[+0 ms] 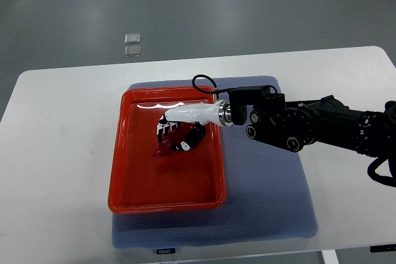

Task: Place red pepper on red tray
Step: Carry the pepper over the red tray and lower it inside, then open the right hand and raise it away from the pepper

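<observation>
Pepper (168,145): red, slim, lying inside the tray (133,183), in its upper middle part, one tip pointing down-left toward the tray floor, the other end buried among the fingers (185,143) of the right robot hand (182,129). Right robot hand: white shell with dark finger pads, reaching in from the right over the tray's right rim, fingers curled round the pepper's upper end; whether the pepper rested on the tray floor or hung just above it could not be told. Arm (309,125): black, jointed, entering from the right edge, a black cable (204,81) looping above the wrist. Tray: red, rectangular, shallow, with a raised rim, glossy, holding nothing but the pepper. Mat (266,196): blue-grey, textured, lying under the tray and extending past it to the right and toward the near edge. Worktop (55,171): white, rounded corners, carrying mat and tray. Floor (185,10): grey, beyond the far edge of the worktop, with two small pale square patches (132,44) set one above the other. Left arm: not seen.
</observation>
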{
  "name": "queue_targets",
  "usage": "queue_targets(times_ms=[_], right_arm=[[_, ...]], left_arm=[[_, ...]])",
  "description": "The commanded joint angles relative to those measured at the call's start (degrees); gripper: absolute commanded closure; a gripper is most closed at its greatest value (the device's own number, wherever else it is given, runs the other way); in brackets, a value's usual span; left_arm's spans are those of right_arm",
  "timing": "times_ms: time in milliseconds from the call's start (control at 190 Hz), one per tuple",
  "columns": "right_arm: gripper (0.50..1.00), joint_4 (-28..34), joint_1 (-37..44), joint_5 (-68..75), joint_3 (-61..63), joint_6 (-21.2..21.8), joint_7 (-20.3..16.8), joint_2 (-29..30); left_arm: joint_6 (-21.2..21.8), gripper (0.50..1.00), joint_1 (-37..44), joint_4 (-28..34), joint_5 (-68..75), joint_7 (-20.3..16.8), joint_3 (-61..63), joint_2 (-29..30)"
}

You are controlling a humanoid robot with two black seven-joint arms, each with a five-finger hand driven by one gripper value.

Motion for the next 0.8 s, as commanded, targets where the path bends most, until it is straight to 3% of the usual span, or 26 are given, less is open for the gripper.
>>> queue_targets(times_ms=[0, 68, 95, 142, 226, 258, 589, 795], right_arm=[[1.000, -0.1, -0.7, 0.1, 0.3, -0.4, -0.1, 0.0], [0.989, -0.1, -0.8, 0.7, 0.5, -0.8, -0.1, 0.0], [0.916, -0.1, -1.2, 1.0, 0.8, -0.9, -0.1, 0.0], [0.857, -0.1, -1.4, 1.3, 1.0, -0.9, -0.1, 0.0], [0.630, 0.0, -1.4, 2.8, 2.1, -0.6, -0.1, 0.0], [0.593, 0.0, -1.4, 3.6, 3.2, -0.3, -0.2, 0.0], [0.579, 0.3, -2.1, 10.4, 19.9, 2.3, -0.1, 0.0], [0.579, 0.3, -11.5, 25.6, 38.0, 3.8, 0.0, -5.2]], left_arm=[[-0.1, 0.500, 0.0, 0.0, 0.0, 0.0, 0.0, 0.0], [-0.1, 0.500, 0.0, 0.0, 0.0, 0.0, 0.0, 0.0], [-0.1, 0.500, -0.1, 0.0, 0.0, 0.0, 0.0, 0.0], [-0.1, 0.500, 0.0, 0.0, 0.0, 0.0, 0.0, 0.0], [-0.1, 0.500, 0.0, 0.0, 0.0, 0.0, 0.0, 0.0], [-0.1, 0.500, 0.0, 0.0, -0.1, 0.0, 0.0, 0.0], [0.0, 0.500, -0.1, 0.3, -0.1, 0.0, -0.1, 0.0], [0.0, 0.500, 0.0, 0.5, 0.0, 0.0, -0.1, 0.0]])
